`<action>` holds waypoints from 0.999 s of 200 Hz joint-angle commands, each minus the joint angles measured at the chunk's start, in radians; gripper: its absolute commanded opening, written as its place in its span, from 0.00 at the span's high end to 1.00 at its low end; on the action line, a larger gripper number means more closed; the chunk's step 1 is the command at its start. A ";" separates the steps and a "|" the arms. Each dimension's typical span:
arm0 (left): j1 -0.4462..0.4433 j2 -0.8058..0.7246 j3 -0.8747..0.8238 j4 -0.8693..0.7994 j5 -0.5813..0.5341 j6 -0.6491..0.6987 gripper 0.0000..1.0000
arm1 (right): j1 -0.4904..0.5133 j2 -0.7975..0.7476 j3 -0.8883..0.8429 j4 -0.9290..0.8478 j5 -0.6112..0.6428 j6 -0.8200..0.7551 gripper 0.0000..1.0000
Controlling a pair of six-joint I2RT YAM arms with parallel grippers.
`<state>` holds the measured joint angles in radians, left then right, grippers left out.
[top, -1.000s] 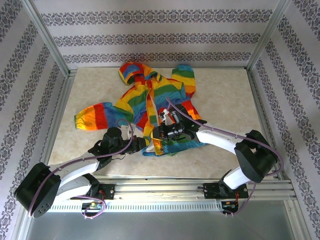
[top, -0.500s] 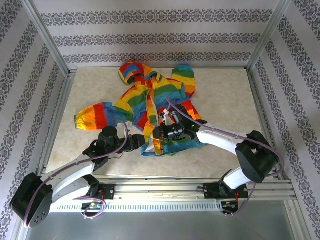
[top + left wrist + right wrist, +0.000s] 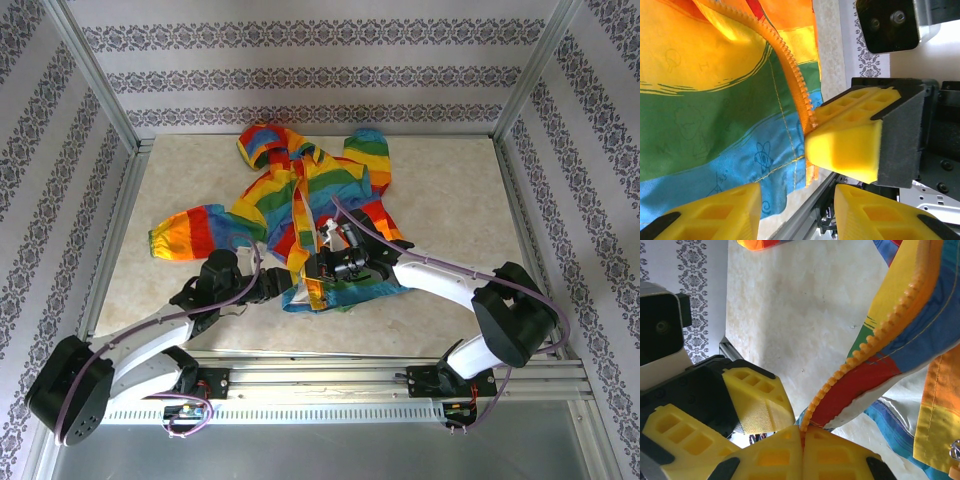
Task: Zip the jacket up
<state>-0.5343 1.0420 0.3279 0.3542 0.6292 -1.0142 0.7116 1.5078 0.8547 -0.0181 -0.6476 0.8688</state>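
Left gripper (image 3: 284,288): jaws parted, nothing clamped, at hem of jacket (image 3: 320,185). Right gripper (image 3: 802,434): jaws pinched tight on bottom end of orange zipper edge (image 3: 880,335). Jacket lies unzipped mid-table (image 3: 450,190), one sleeve stretched left, hood at far side.

One jacket (image 3: 310,195) lies on one table (image 3: 450,190). It has one hood (image 3: 265,145) at twelve o'clock, two sleeves (image 3: 190,232) (one toward nine o'clock, the other toward one) and one orange zipper (image 3: 790,65). Two arms (image 3: 150,340) stand at six o'clock, each with one gripper: left gripper (image 3: 797,190), right gripper (image 3: 804,432).
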 commanded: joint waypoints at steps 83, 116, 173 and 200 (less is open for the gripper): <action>0.015 0.052 0.003 0.149 0.046 -0.033 0.65 | 0.009 -0.001 0.023 0.015 0.006 0.011 1.00; 0.015 0.077 -0.014 0.199 0.034 -0.051 0.62 | 0.010 0.002 0.015 0.036 -0.001 0.025 1.00; 0.017 0.118 -0.032 0.321 0.043 -0.100 0.63 | 0.009 0.008 -0.020 0.120 -0.013 0.076 1.00; 0.017 0.117 -0.036 0.330 0.046 -0.104 0.76 | 0.008 0.012 -0.023 0.124 -0.012 0.078 1.00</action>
<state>-0.5282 1.1564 0.3046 0.6044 0.6605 -1.1030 0.7109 1.5116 0.8433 0.0513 -0.6426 0.9249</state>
